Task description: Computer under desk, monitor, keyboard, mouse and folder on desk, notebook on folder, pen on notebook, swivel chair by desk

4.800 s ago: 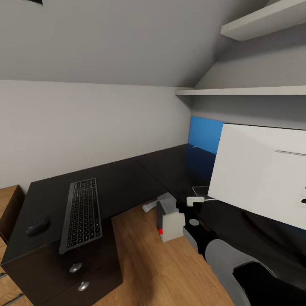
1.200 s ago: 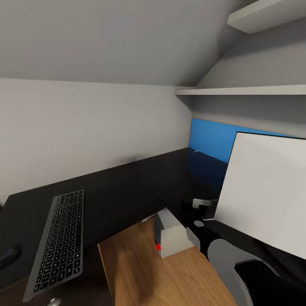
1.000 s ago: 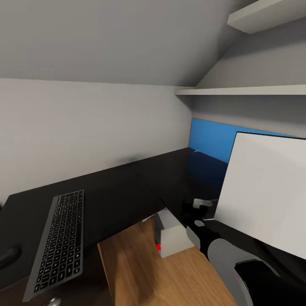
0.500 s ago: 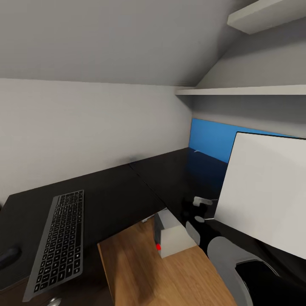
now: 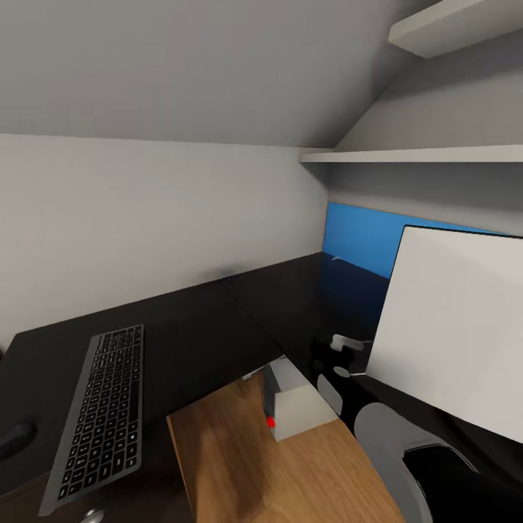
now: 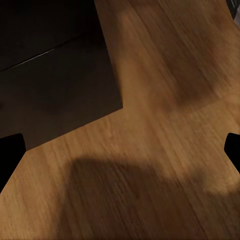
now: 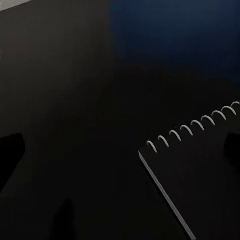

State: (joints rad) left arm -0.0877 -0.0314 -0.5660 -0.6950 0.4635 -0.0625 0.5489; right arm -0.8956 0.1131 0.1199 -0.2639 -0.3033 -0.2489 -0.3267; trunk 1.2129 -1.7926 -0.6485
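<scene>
On the black desk (image 7: pixel 70 100) a spiral notebook (image 7: pixel 200 180) lies below the right gripper (image 7: pixel 120 145), nearer one of its parted jaws.

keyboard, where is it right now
In the head view the keyboard lies flat on the desk at lower left, beside the dark mouse at the frame's edge.

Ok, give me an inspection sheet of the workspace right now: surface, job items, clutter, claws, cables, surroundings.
Surface: black L-shaped desk, glossy.
Job's things: keyboard flat on the desk, mouse beside it; monitor upright, white back showing, base hidden; computer on the floor at the desk's inner corner; spiral notebook flat on the desk.
Clutter: nothing seen.
Claws: left claw open over the floor; right claw open over the desk, by the notebook.
Cables: nothing seen.
Surroundings: blue wall panel, white shelves.
</scene>
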